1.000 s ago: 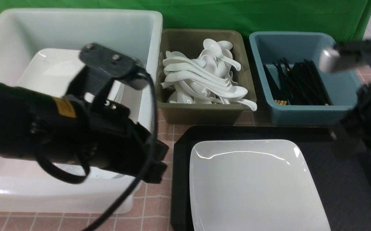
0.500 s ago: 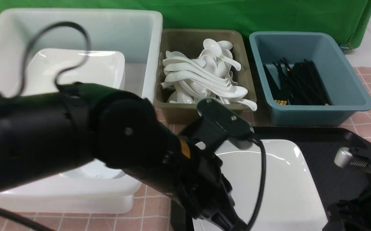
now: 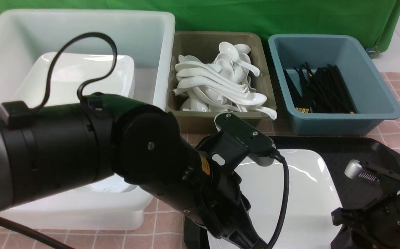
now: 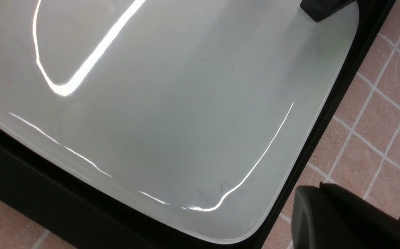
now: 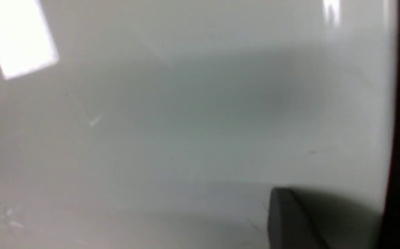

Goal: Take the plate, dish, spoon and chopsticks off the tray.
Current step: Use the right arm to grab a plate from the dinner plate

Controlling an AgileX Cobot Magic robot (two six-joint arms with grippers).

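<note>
front view, read from 9 o'clock round to 3 o'clock: a white tub [image 3: 134, 31] stands at far left with a stack of white plates [image 3: 82, 69] inside. the left arm crosses in front of the tub and dips down, which puts the left gripper [image 3: 244, 242] at about 7 o'clock of the plate [image 3: 307, 200]. it is clenched on nothing, and its tip is cut off by the picture's lower edge. at 12 o'clock the olive bin [image 3: 220, 36] holds soup spoons [image 3: 217, 86]. the plate lies flat on the left part of the black tray [image 3: 359, 152], and nothing else shows on the tray's bare part. at 1 o'clock the blue bin [image 3: 369, 86] holds black chopsticks [image 3: 321, 90]. the right gripper [image 3: 340, 224] is low at about 4 o'clock of the plate, just at its rim. the right wrist view shows one dark finger [image 5: 289, 221] over the glaze near that rim, but i cannot tell whether this gripper is released or closed. the coming move, as i judge it, turns on the plate lying between the two grippers. its long axis seems to run 12 to 6, though the near end is out of frame. the tub it likely belongs in is at 10 o'clock, on the left arm's side. the right gripper is at the rim and the left hangs well above it, so a lift by the right gripper alone looks likeliest.
</note>
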